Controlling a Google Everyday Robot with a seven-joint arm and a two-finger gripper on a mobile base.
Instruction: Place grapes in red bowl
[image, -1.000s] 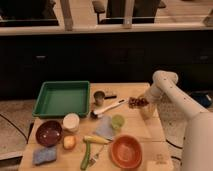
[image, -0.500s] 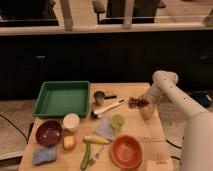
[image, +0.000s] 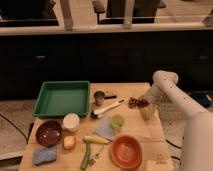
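Hanging low over the right side of the table (image: 150, 131), the gripper (image: 145, 113) has its fingers spread apart, holding nothing. The grapes (image: 137, 103) lie on the table just beside it on the left, well right of the metal cup (image: 99, 97).

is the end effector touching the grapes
Cannot tell. In the camera view the end effector sits right beside the grapes, outlines meeting; neither contact nor a gap shows plainly.
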